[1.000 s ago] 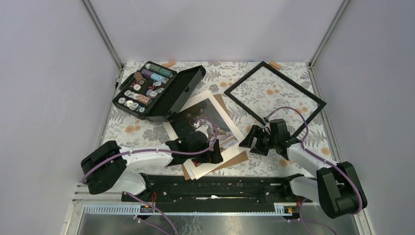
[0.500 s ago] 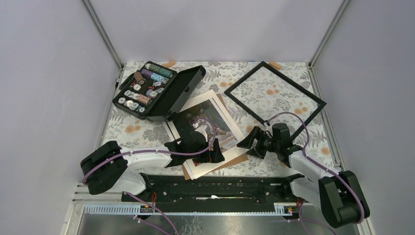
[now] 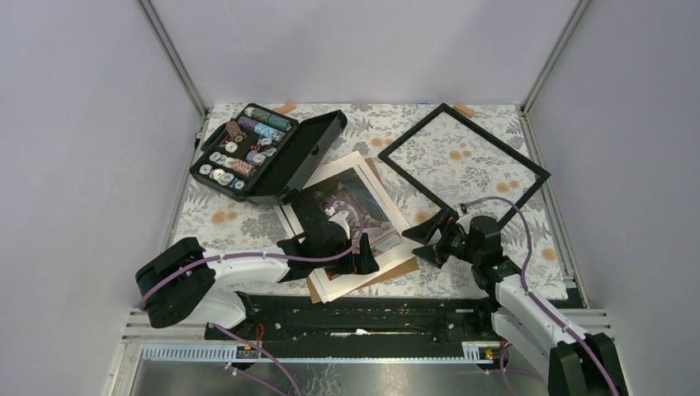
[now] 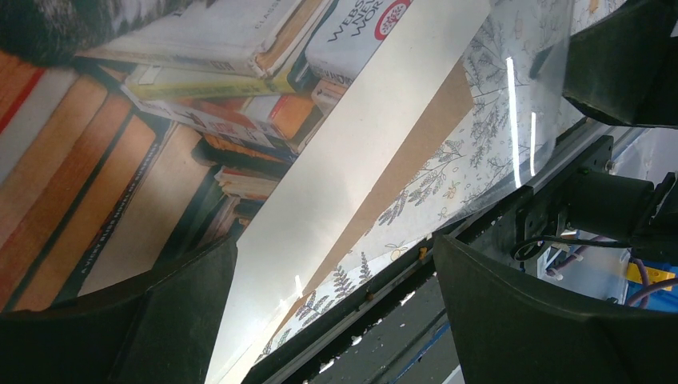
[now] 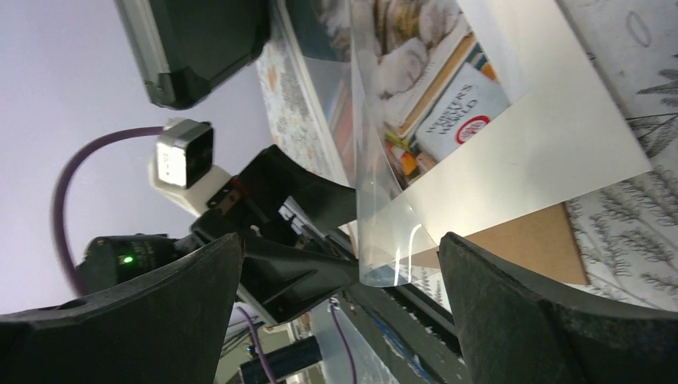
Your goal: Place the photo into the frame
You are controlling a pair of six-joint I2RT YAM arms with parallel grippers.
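The photo [image 3: 371, 198], a cat among books with a white border, lies on the brown board [image 3: 404, 268] at mid table. It also shows in the left wrist view [image 4: 160, 120] and the right wrist view [image 5: 448, 80]. A clear sheet [image 5: 376, 160] lies over the photo, its near corner curled up. The empty black frame [image 3: 495, 139] lies at the back right. My left gripper [image 3: 365, 254] is open over the photo's near edge [image 4: 336, 320]. My right gripper [image 3: 423, 239] is open just right of the photo, with the sheet's corner ahead between its jaws [image 5: 336, 312], untouched.
An open black case of thread spools [image 3: 264, 153] sits at the back left, touching the photo's far corner. The black rail [image 3: 363, 313] of the arm bases runs along the near table edge. Grey walls close in both sides.
My right gripper has risen and turned. The left arm, photo and frame have not moved.
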